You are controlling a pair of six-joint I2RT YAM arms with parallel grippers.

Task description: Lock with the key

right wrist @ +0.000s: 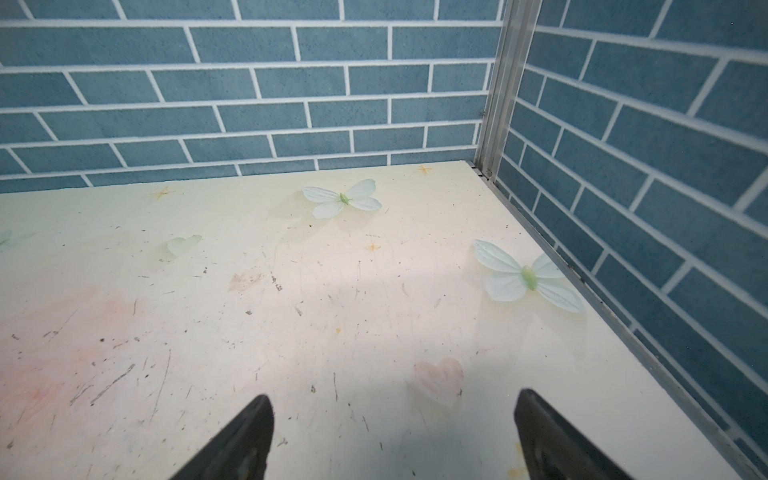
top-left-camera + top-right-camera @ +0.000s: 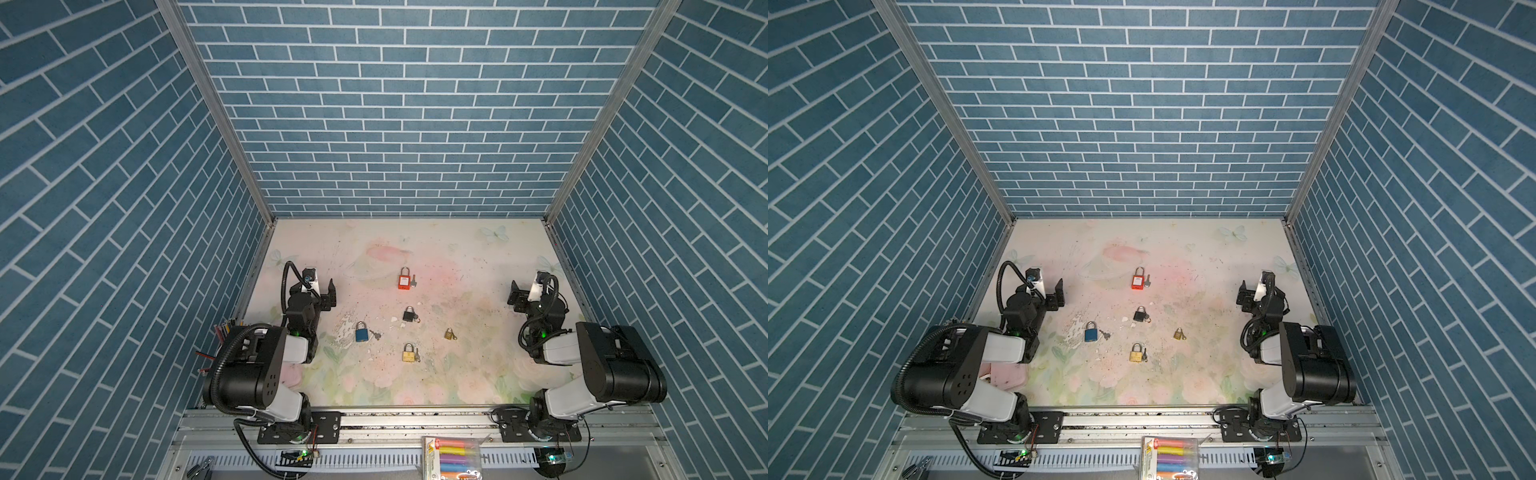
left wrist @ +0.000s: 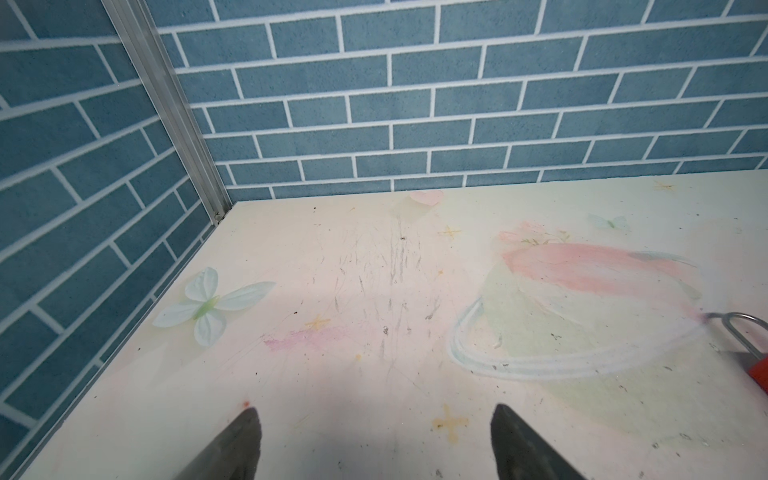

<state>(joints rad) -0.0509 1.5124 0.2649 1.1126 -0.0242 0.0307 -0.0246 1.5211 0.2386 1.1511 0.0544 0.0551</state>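
Note:
Several padlocks lie on the floral tabletop in both top views. They are a red padlock (image 2: pixel 403 281) with a key (image 2: pixel 414 284) beside it, a black one (image 2: pixel 409 314), a blue one (image 2: pixel 361 333) with a key (image 2: pixel 376 336), a brass one (image 2: pixel 408 353) and a small brass one (image 2: pixel 449 333). My left gripper (image 2: pixel 331 296) hovers open at the left, well apart from them. My right gripper (image 2: pixel 514 296) hovers open at the right. Nothing lies between the jaws of the left gripper (image 3: pixel 374 415) or the right gripper (image 1: pixel 392 401). The red padlock (image 3: pixel 759 374) shows at the edge of the left wrist view.
Blue brick-patterned walls (image 2: pixel 399 124) close in the table on three sides. A pack of coloured markers (image 2: pixel 452 457) sits on the front rail. Pencils (image 2: pixel 222 332) stand behind the left arm, and a pink container (image 2: pixel 1007 374) lies under it.

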